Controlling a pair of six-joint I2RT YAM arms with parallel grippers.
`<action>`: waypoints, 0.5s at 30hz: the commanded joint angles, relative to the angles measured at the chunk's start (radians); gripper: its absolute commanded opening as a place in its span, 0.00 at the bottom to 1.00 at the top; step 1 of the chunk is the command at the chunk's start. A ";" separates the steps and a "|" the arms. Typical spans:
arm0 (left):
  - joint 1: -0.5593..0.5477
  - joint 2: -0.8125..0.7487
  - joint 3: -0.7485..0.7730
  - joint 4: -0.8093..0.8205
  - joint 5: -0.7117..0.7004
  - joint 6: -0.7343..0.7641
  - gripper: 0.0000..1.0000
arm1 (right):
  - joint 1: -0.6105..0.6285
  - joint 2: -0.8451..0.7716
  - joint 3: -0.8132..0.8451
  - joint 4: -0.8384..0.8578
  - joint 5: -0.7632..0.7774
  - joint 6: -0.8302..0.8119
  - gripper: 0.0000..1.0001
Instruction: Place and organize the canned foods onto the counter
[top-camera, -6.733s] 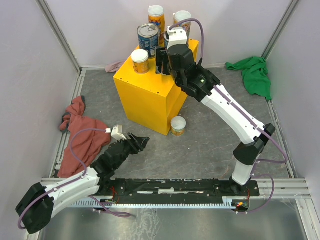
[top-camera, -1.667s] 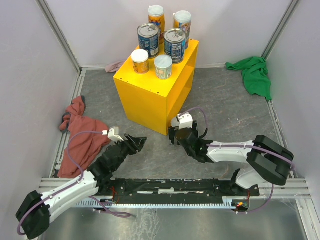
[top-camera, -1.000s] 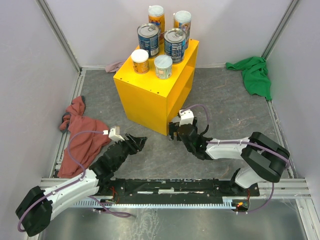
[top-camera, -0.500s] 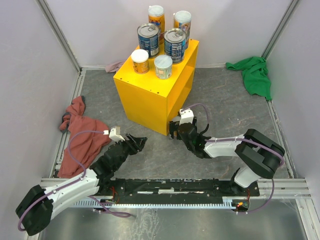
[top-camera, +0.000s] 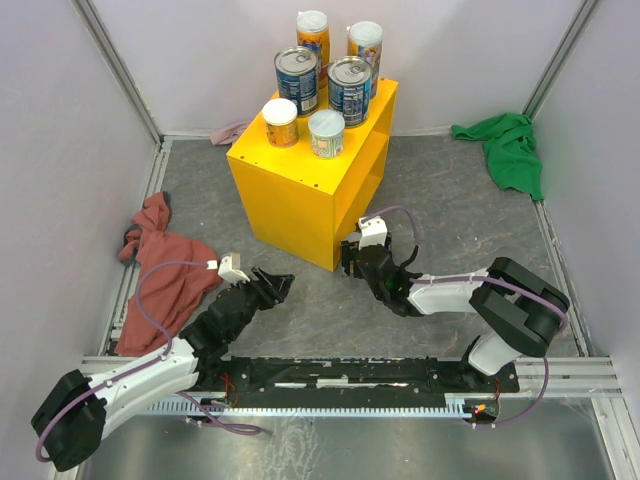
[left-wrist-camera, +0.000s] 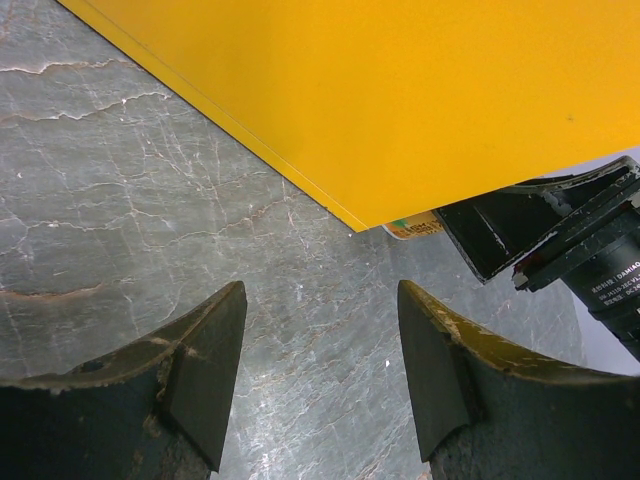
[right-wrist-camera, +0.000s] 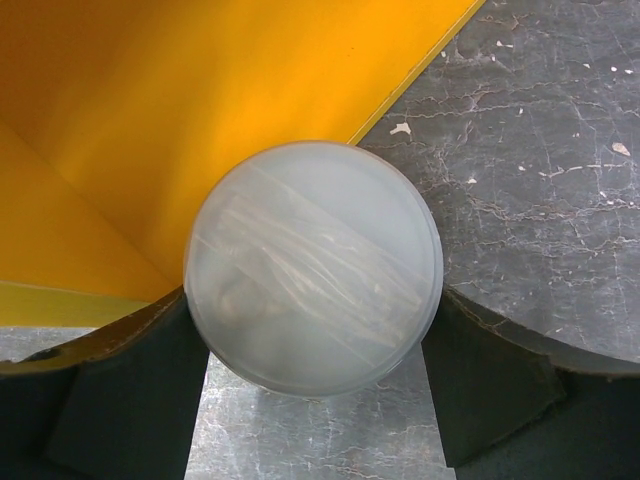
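Jaws on the right pinch the white-lidded can (right-wrist-camera: 312, 265) beside the counter (right-wrist-camera: 150, 100); left jaws gape empty.

Overhead shot is bright and evenly lit, soft light from above, with just a faint shadow hugging the counter (top-camera: 300, 195) on the grey floor (top-camera: 450, 200). Wrist cams are sharp on the floor veins, but the white-lidded can (right-wrist-camera: 313, 265) up close looks milky and a touch soft — the yellow behind it dims towards the lower left.
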 joint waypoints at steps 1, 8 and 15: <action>-0.003 -0.004 0.002 0.048 -0.019 -0.008 0.68 | -0.006 -0.018 0.014 0.042 0.002 -0.002 0.73; -0.004 -0.012 0.008 0.036 -0.011 -0.010 0.68 | -0.006 -0.091 -0.021 0.002 0.007 0.029 0.47; -0.003 -0.006 0.020 0.030 -0.001 -0.010 0.68 | -0.005 -0.202 -0.081 -0.060 0.001 0.071 0.40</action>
